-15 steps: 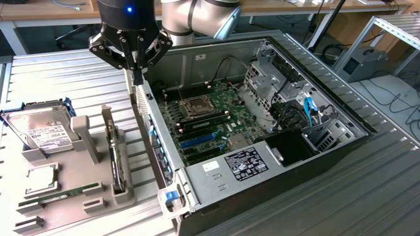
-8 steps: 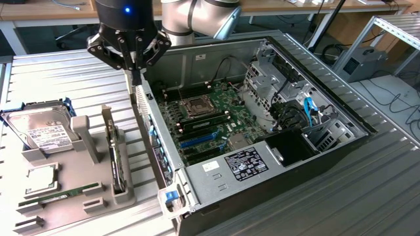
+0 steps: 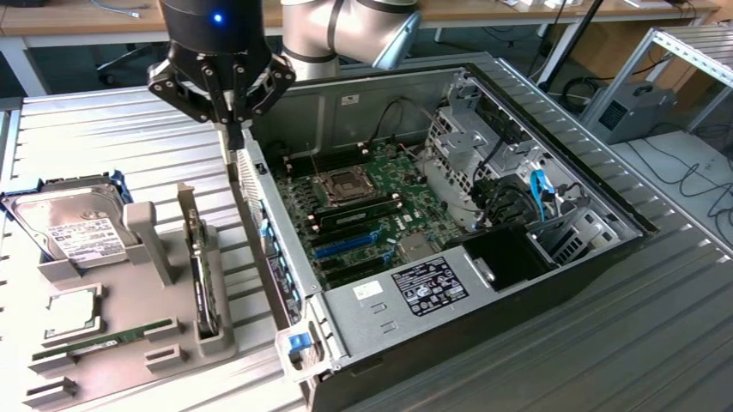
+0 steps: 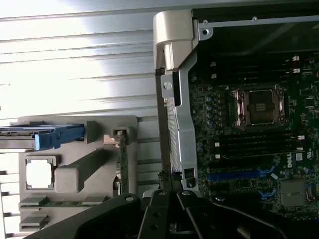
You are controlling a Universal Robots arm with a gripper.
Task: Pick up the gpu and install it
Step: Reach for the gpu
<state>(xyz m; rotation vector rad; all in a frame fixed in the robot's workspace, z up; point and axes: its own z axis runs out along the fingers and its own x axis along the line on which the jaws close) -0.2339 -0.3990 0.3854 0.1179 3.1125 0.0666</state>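
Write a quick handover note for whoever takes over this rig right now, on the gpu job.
The tool is shut with nothing seen in it, over the rear wall of the open computer case.
The gpu stands on edge in the grey holder beside the case, untouched.
Done: nothing that shows.
Left: gpu not picked up, not installed.

The graphics card (image 3: 204, 287) is seen as black with a silvery edge. The circuit board (image 3: 378, 202) is coloured green and fitted with blue slots (image 3: 343, 246). The hard drive (image 3: 71, 227) is silver, white-labelled and framed in blue. The tray (image 3: 137, 292) is grey; the table (image 3: 103, 129) is ribbed in silvery stripes.
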